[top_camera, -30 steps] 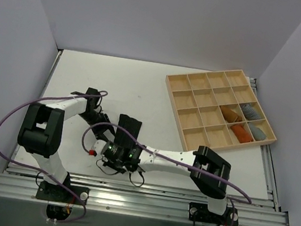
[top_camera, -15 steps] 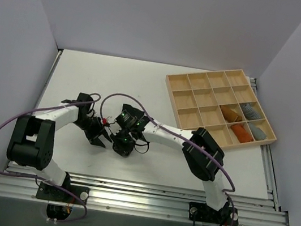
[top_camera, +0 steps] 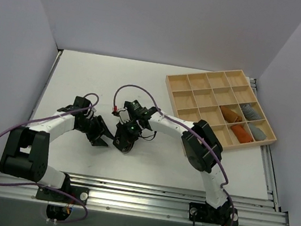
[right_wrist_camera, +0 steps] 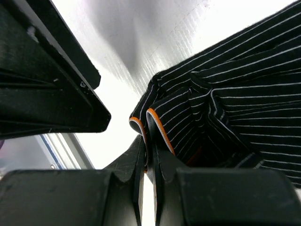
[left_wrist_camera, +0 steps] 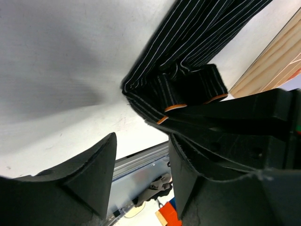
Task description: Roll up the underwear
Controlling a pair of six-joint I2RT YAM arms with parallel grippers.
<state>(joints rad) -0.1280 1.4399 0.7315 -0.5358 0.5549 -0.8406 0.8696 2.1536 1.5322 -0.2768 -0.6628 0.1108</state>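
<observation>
The underwear [left_wrist_camera: 188, 80] is black with thin pale pinstripes and an orange-trimmed edge, and it lies bunched on the white table. My right gripper [right_wrist_camera: 149, 141] is shut on a folded, orange-trimmed edge of the underwear [right_wrist_camera: 225, 103]. My left gripper [left_wrist_camera: 141, 155] is open and empty, just in front of the bunched edge and not touching it. In the top view the left gripper [top_camera: 105, 135] and the right gripper [top_camera: 124, 142] sit close together at the table's middle left, and they hide most of the garment.
A wooden compartment tray [top_camera: 199, 92] stands at the back right, with orange cloth rolls [top_camera: 241, 133] and grey cloth rolls [top_camera: 250, 111] in its right-hand cells. Purple cables loop over both arms. A metal rail [top_camera: 143, 195] runs along the near edge.
The right gripper has swung from the near edge back towards the table's middle with the garment edge. The left gripper has barely moved and now sits beside it.
</observation>
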